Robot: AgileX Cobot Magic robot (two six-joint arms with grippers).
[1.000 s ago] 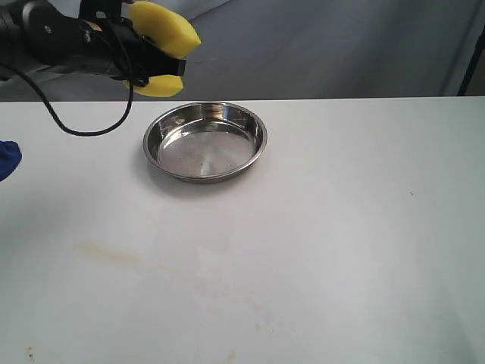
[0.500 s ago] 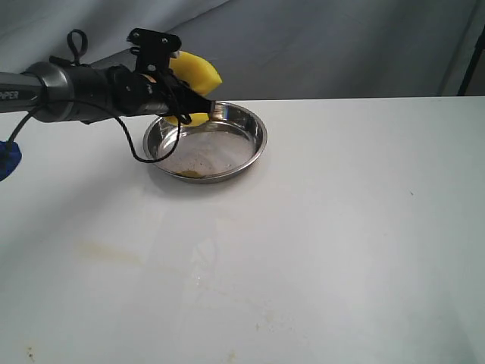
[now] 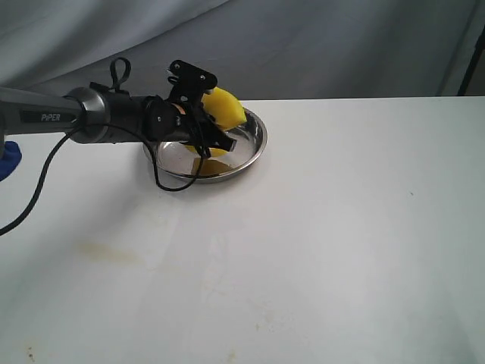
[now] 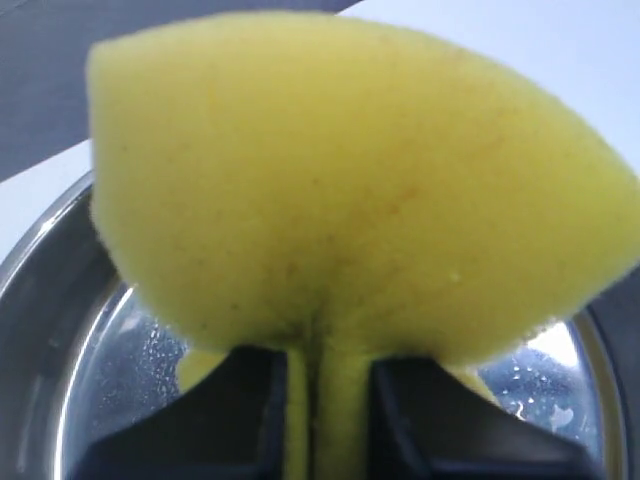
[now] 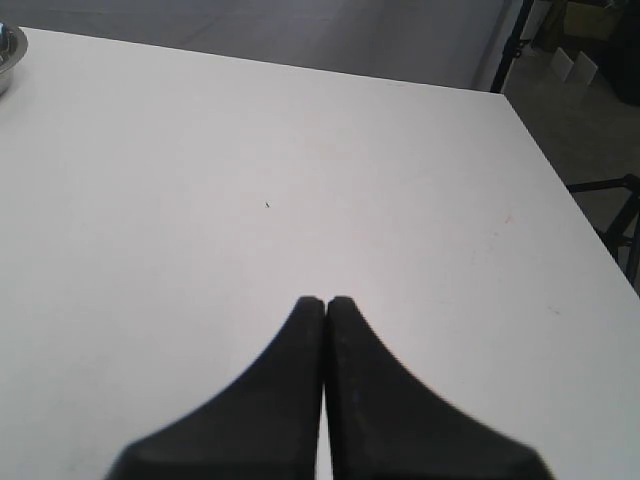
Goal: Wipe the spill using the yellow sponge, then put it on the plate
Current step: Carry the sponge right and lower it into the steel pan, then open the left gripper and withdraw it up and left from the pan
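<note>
My left gripper (image 3: 217, 135) is shut on the yellow sponge (image 3: 222, 108), squeezing its middle so the foam bulges past the fingers. It holds the sponge low over the plate (image 3: 256, 136), a shiny steel dish at the back left of the table. In the left wrist view the sponge (image 4: 350, 180) fills most of the frame, pinched in the gripper (image 4: 325, 370), with the plate's rim (image 4: 40, 300) behind it. A faint orange-yellow smear of the spill (image 3: 106, 252) shows on the table at the front left. My right gripper (image 5: 325, 300) is shut on nothing above bare table.
A blue object (image 3: 9, 159) lies at the table's left edge. A black cable (image 3: 38, 189) hangs from the left arm over the table. Small specks (image 3: 30, 353) mark the front left corner. The plate's edge (image 5: 5, 50) shows in the right wrist view.
The left arm has swung right and down, carrying the sponge from behind the plate's left side to low over its inside. The right gripper's earlier position is not shown.
</note>
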